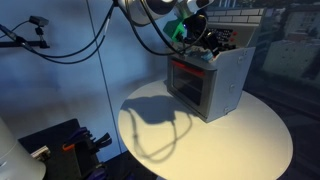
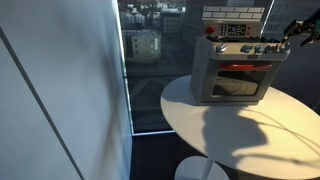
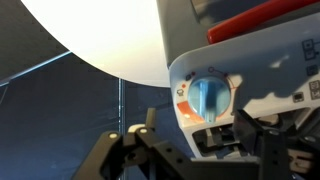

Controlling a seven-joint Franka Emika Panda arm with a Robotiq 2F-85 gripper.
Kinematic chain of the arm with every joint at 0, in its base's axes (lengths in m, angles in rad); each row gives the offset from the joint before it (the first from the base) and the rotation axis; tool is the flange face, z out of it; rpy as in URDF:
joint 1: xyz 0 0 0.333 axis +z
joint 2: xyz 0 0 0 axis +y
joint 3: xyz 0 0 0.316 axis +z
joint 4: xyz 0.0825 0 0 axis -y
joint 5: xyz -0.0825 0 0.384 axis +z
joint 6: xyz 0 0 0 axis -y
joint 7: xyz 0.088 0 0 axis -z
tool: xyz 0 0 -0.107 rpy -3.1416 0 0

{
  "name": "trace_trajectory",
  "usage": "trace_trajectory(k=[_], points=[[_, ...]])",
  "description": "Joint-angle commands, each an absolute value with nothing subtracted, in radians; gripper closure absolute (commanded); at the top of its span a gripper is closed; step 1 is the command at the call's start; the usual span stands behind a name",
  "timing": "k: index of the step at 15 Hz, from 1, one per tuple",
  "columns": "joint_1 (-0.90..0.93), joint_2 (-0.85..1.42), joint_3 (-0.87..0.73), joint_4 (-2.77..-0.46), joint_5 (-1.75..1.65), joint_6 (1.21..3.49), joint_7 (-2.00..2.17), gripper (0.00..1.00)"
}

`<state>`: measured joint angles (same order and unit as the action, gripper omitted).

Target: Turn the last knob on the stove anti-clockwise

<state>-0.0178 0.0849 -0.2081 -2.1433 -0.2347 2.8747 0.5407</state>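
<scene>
In the wrist view the gripper (image 3: pixel 198 150) comes up from the lower edge. Its two dark, angular fingers (image 3: pixel 135 150) stand wide apart and hold nothing. Just beyond them is a knob (image 3: pixel 208 97): a pale blue ridge, standing close to upright, set in a smooth pale blue round dial with orange marks on its left rim. The knob lies in line with the gap between the fingers, and neither finger touches it. Above the dial runs a glossy red strip (image 3: pixel 262 18) on pale plastic.

The stove (image 2: pixel 235 75) is a small boxy toy of grey-silver plastic. It has a dark-windowed door on its front and a row of small pale knobs above the door. It stands on a round, smooth white worktop (image 2: pixel 230 135), towards the back edge in that exterior view. There the dark gripper reaches in at the right-hand end of the row.

In an exterior view the white arm (image 1: pixel 150 10) bends down over the stove from above, with black cables looping off it. It throws a curved shadow on the worktop. Behind the worktop a tall window (image 2: pixel 145 50) shows blocky buildings in bluish light.
</scene>
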Motion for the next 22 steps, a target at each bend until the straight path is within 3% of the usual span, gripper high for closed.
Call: trace_trajectory(k=[1,17,22], points=[[-0.018,0.007,-0.206,-2.186,-0.231,2.792,0.513,0.00],[-0.098,-0.234,-0.126,-2.218,-0.080,2.179,0.263,0.00],[-0.111,-0.258,-0.122,-2.210,-0.089,2.089,0.252,0.00]])
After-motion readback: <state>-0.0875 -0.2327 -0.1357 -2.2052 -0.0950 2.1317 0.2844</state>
